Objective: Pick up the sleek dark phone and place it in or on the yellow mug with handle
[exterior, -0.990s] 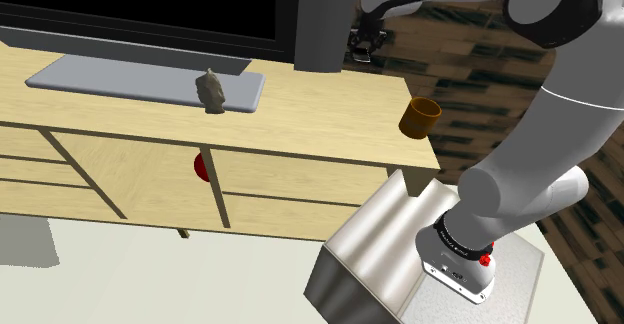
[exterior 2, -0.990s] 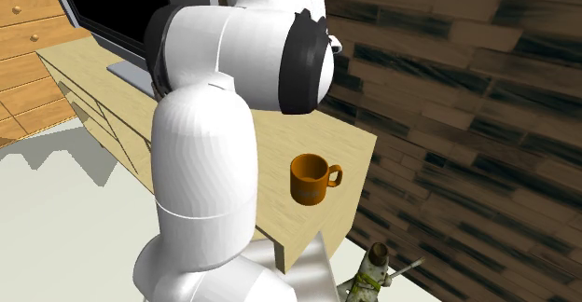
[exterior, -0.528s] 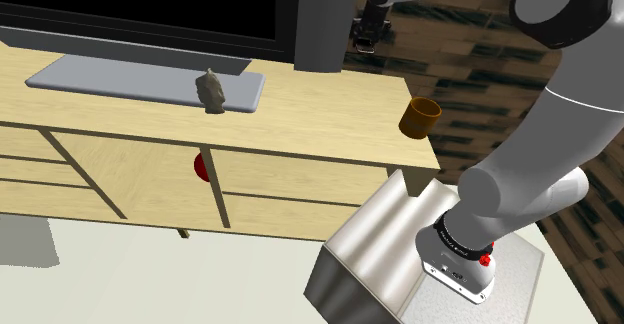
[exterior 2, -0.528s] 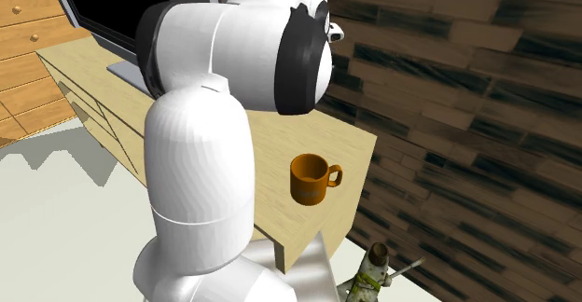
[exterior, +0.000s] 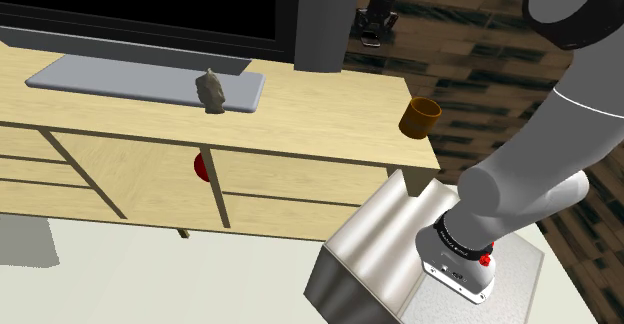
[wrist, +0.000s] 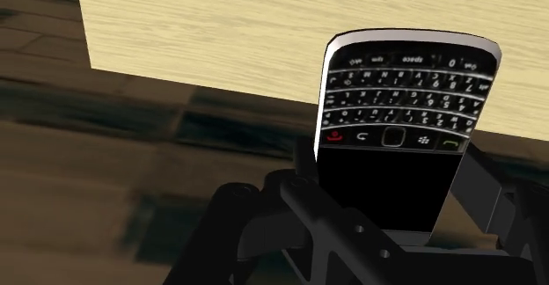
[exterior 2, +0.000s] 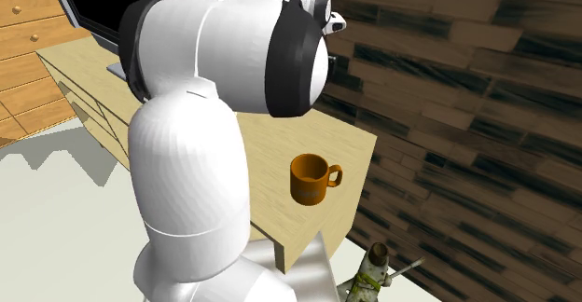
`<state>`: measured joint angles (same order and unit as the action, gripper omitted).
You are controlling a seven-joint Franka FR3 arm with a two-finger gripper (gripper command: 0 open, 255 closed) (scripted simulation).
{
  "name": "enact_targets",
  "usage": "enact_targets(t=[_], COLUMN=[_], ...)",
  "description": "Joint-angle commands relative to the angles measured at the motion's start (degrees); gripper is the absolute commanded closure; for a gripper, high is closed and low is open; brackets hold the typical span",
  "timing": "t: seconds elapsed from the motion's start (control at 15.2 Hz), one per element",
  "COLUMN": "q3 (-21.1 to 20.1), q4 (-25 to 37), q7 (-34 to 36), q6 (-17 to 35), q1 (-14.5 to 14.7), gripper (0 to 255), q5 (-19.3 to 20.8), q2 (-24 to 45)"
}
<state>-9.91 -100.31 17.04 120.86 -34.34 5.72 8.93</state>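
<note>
Phone (wrist: 396, 134), black with a silver rim and rows of small keys over a dark lower half, sits clamped between the two black fingers of the pincer (wrist: 392, 206), its keypad end sticking out past the fingertips. Beyond it in the wrist view lie a pale wooden surface and a band of dark planks.

In the shoulder view the pincer (exterior: 372, 30) hangs high in the air with the phone, above the far side of the bench (exterior: 310, 112) and in front of the dark plank wall (exterior: 470, 52). It is well apart from the mug (exterior: 420, 118), which stands upright near the bench corner closest to the stand (exterior: 385, 262). The mug looks orange-brown, and in the second exterior view the mug (exterior 2: 310, 179) shows its handle turned toward that view's right.

Also on the bench are a large black television (exterior: 150, 7) on a flat grey base (exterior: 110, 78) and a small grey figurine (exterior: 210, 91) at the base's edge. A red object (exterior: 201, 167) shows under the bench top. A small figure (exterior 2: 376, 270) stands on the floor by the wall
</note>
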Motion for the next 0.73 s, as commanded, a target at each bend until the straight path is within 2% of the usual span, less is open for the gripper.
enact_targets(t=[0.0,0.66], q3=[0.2,3.3], q4=[-5.3,-29.9], q7=[-1.0,-7.9], q6=[1.2,3.9], q1=[-0.7,-2.4], gripper=[255,255], q5=[-1.0,-5.4], q2=[-4.3,-26.6])
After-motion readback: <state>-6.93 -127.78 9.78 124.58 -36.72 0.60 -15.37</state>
